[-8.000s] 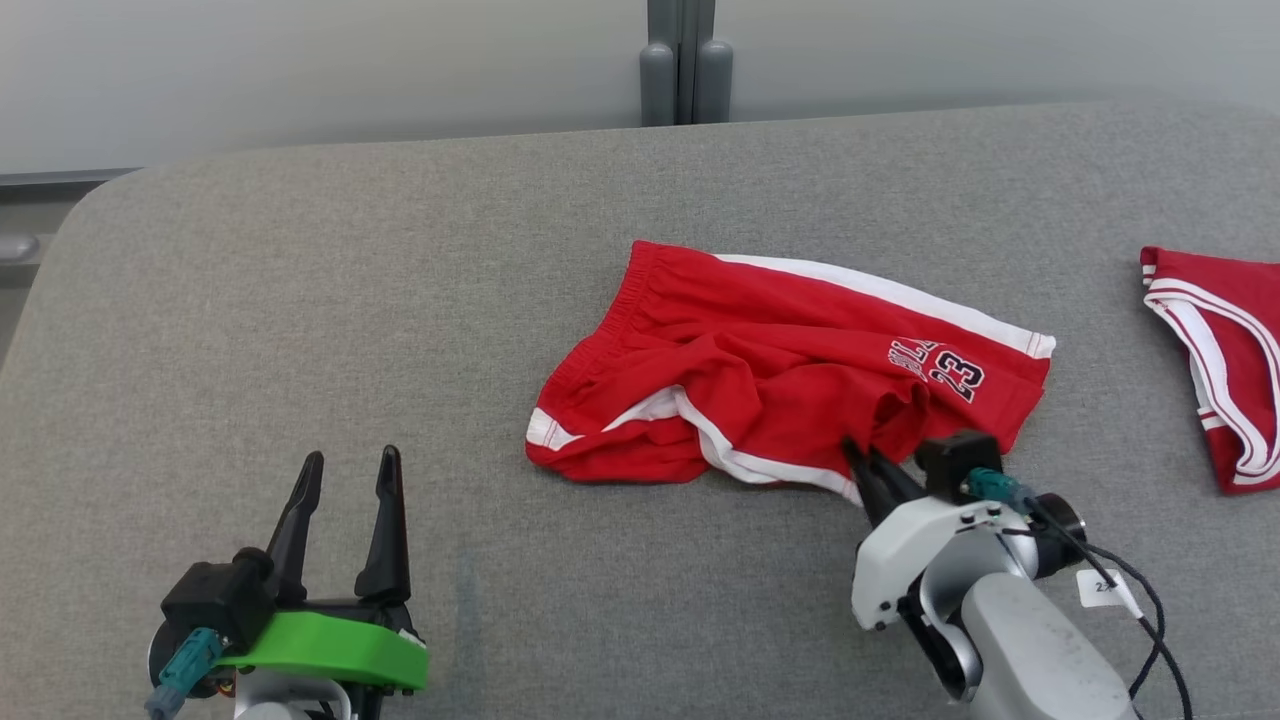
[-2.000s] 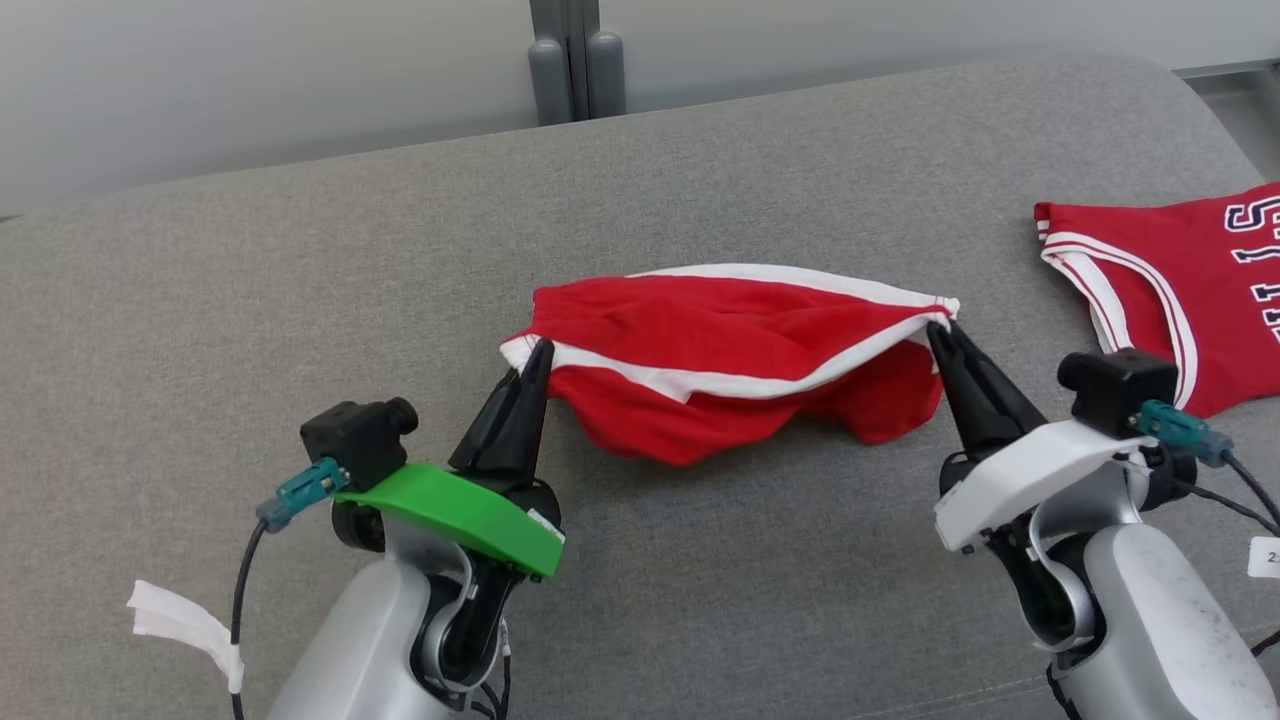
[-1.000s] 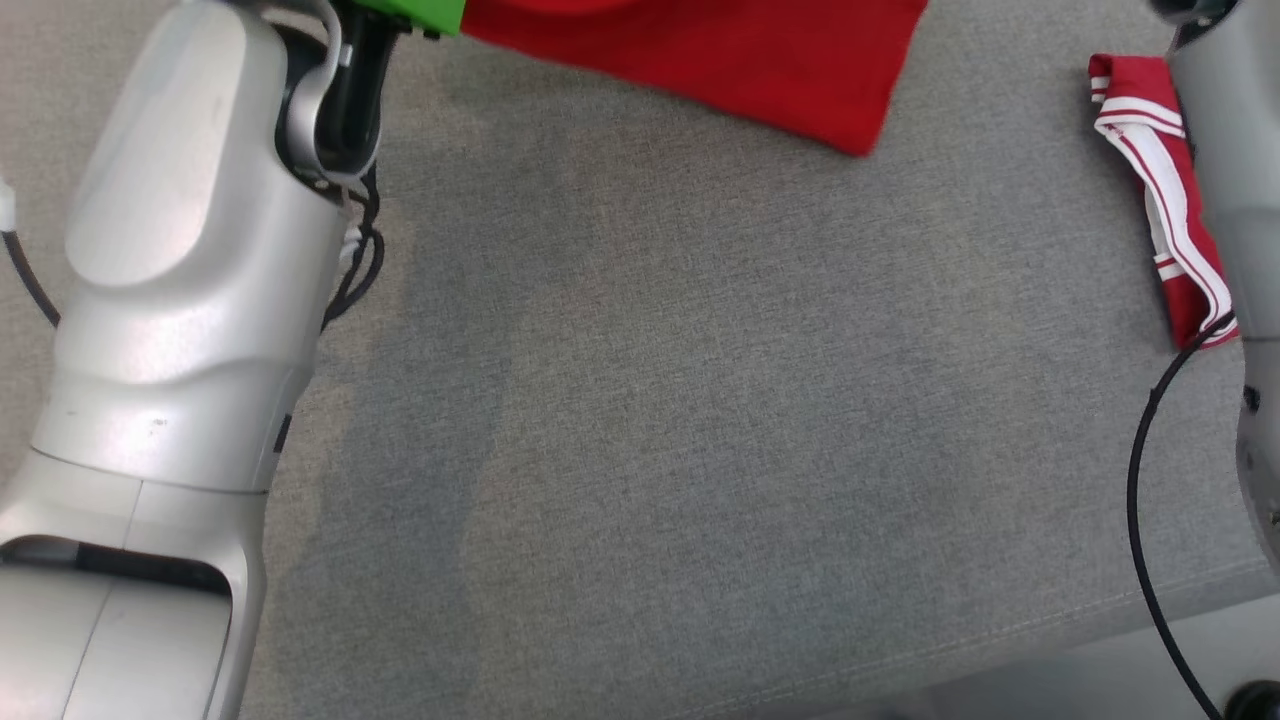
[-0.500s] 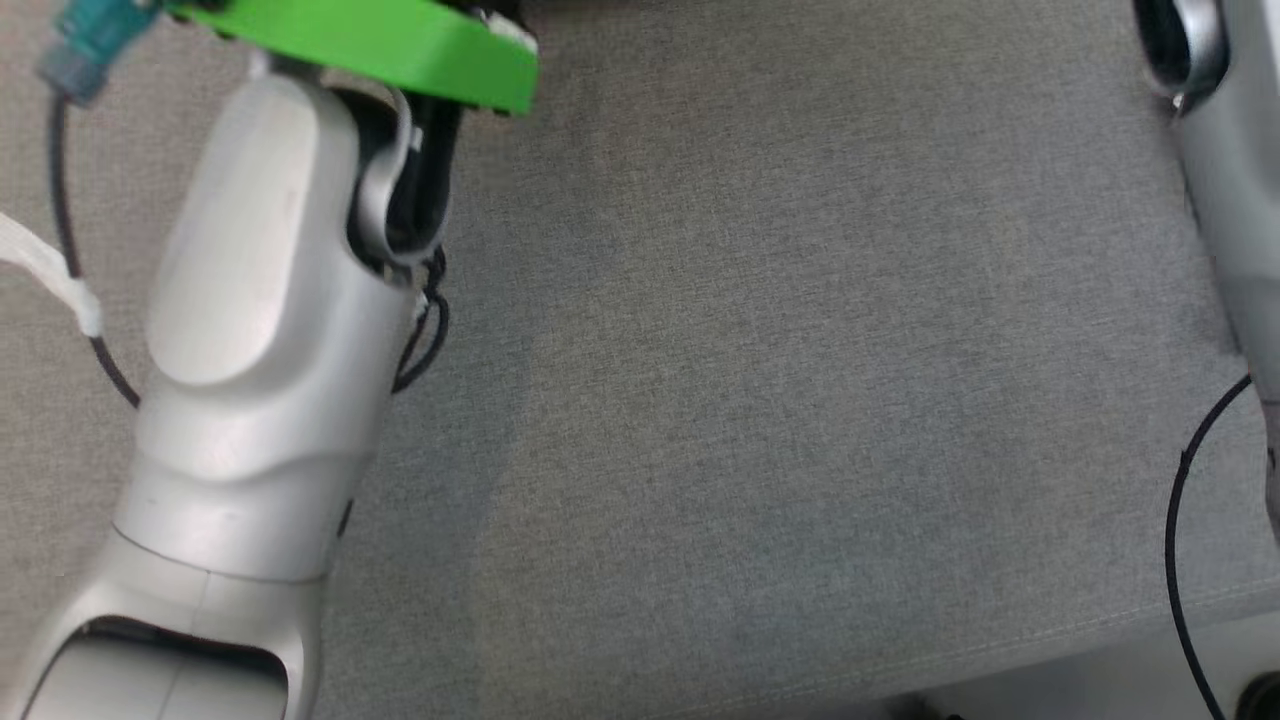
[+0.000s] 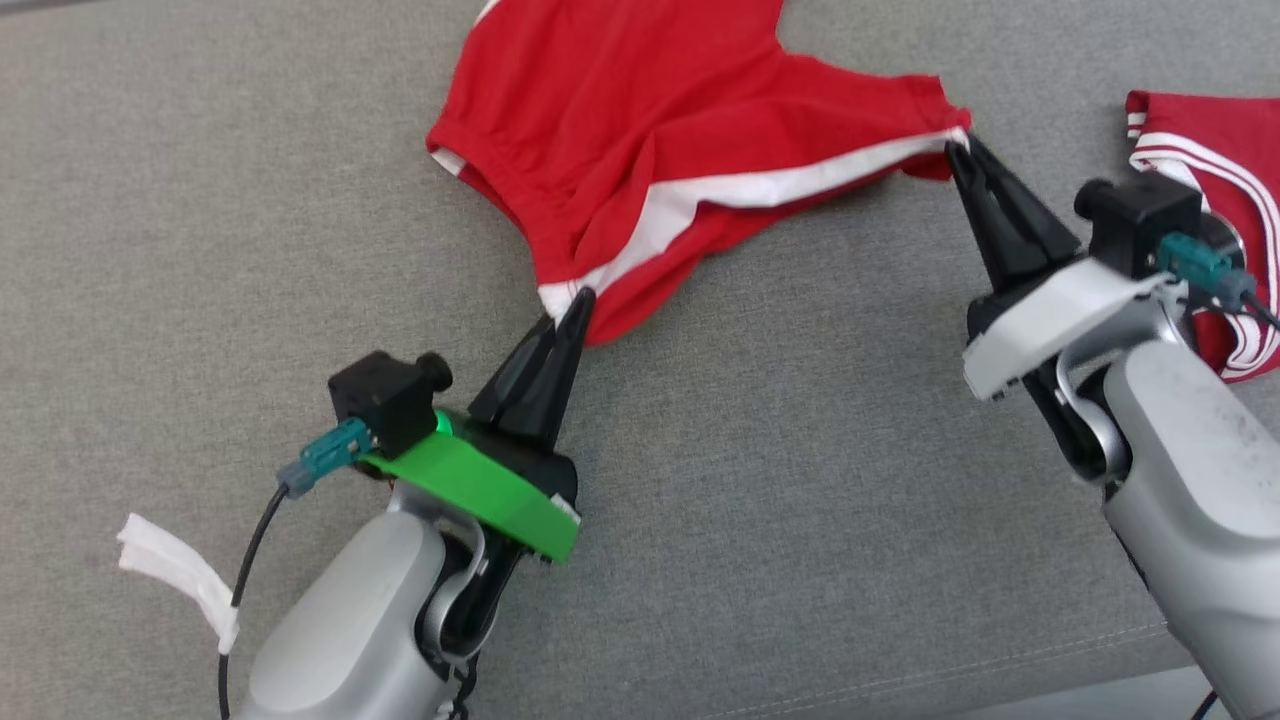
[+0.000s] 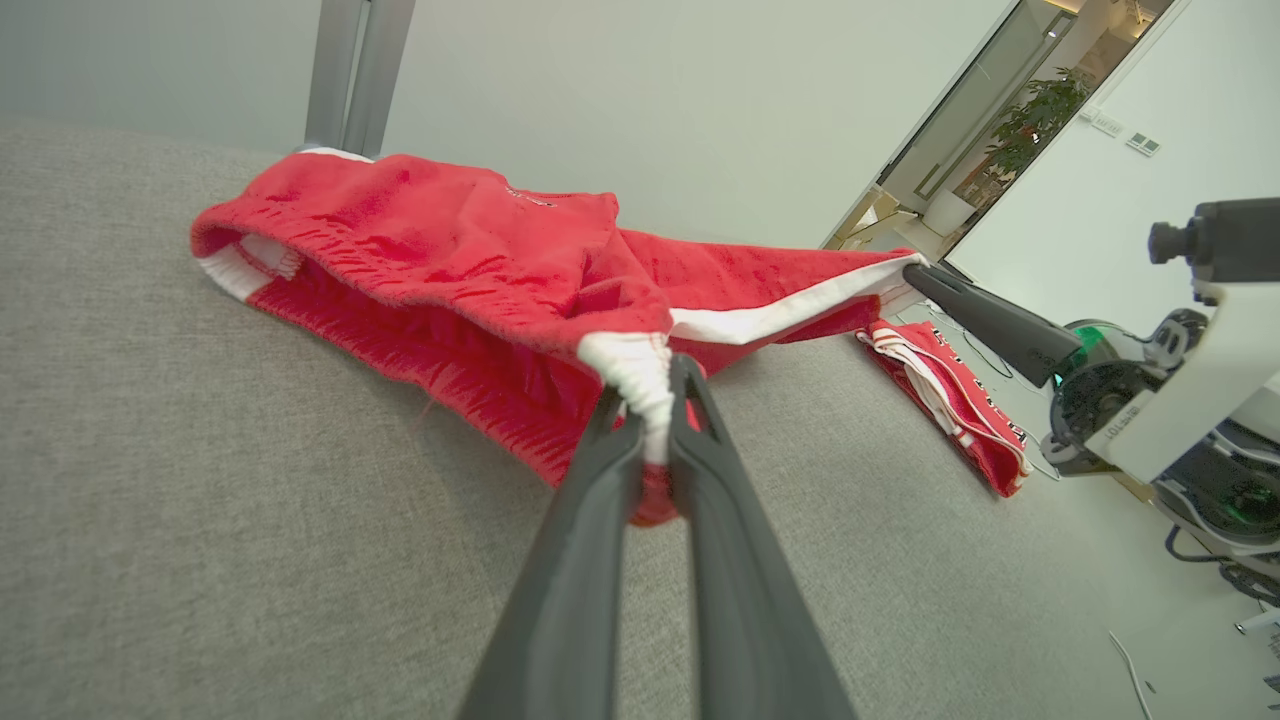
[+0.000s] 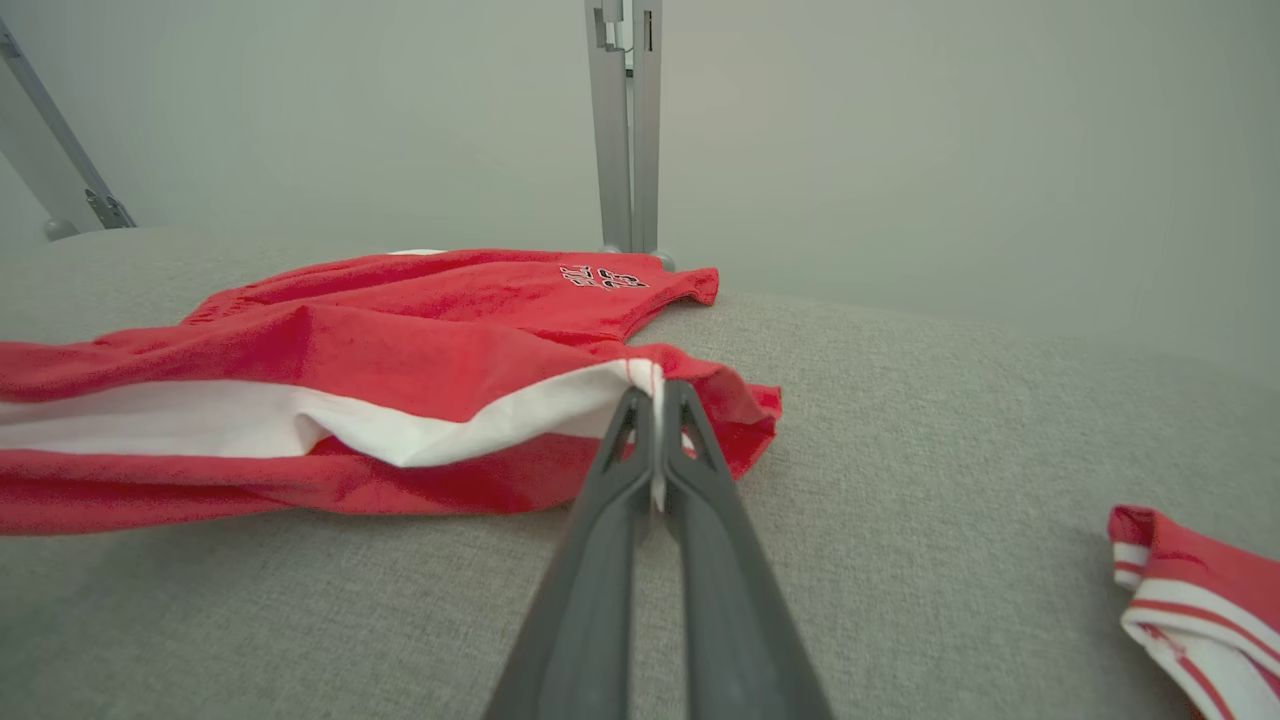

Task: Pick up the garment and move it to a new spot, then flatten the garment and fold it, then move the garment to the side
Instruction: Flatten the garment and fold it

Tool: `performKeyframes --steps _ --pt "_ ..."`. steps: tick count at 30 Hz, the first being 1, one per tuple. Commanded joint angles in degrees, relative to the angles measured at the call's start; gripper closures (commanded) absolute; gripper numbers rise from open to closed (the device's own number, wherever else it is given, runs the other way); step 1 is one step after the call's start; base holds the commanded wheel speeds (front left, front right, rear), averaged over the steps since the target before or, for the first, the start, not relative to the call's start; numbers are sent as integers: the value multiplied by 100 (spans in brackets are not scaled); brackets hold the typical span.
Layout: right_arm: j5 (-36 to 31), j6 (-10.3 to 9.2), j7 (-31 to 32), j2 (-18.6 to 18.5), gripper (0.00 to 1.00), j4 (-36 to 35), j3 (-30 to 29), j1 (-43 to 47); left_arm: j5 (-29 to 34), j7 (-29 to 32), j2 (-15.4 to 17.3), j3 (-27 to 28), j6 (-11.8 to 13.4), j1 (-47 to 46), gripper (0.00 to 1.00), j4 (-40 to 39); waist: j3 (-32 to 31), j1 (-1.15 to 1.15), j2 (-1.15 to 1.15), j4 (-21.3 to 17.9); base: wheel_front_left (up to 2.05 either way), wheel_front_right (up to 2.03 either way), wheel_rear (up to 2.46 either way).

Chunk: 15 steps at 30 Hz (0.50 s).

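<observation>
The garment [image 5: 640, 130] is a pair of red shorts with white side stripes, spread across the grey surface [image 5: 800, 480] at the top middle of the head view. My left gripper [image 5: 578, 300] is shut on its near left corner, pinching the white waistband edge [image 6: 640, 375]. Off to the right, my right gripper [image 5: 958, 150] is shut on the other corner, at the end of the white stripe [image 7: 645, 385]. Between the two grips the white-striped edge is slack and held a little above the surface, while the far part of the garment [image 7: 450, 290] lies on the surface.
A second red piece of clothing with white trim [image 5: 1225, 160] lies at the right edge, behind my right wrist, also seen as red cloth [image 7: 1200, 590]. A grey post [image 7: 625, 120] stands against the wall behind the surface. The surface's front edge [image 5: 1000, 670] runs along the bottom right.
The head camera swung down to my forearms and has come back up. The garment now lies further back with both grippers still pinching its corners, spread wider apart than two seconds ago.
</observation>
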Motion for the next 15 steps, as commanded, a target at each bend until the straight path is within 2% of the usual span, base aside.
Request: performKeyframes --steps 1,5,10,15 --pt "64 -6 114 -67 100 -147 -123 356 -177 0 154 -77 -25 234 100 -49 -570 0 0 16 0 0 0" --pt "120 -6 472 -78 100 -643 -542 1273 -656 0 423 -248 -25 798 100 -97 -979 0 0 57 0 0 0" --pt "3 -5 919 156 100 -1200 -1131 2325 -1272 17 868 -708 -25 1204 100 -92 -1340 0 0 97 0 0 0" --pt "-162 -5 1553 328 100 -1696 -1386 3178 -1537 9 1197 -904 -25 1491 100 -48 -1523 0 0 120 0 0 0"
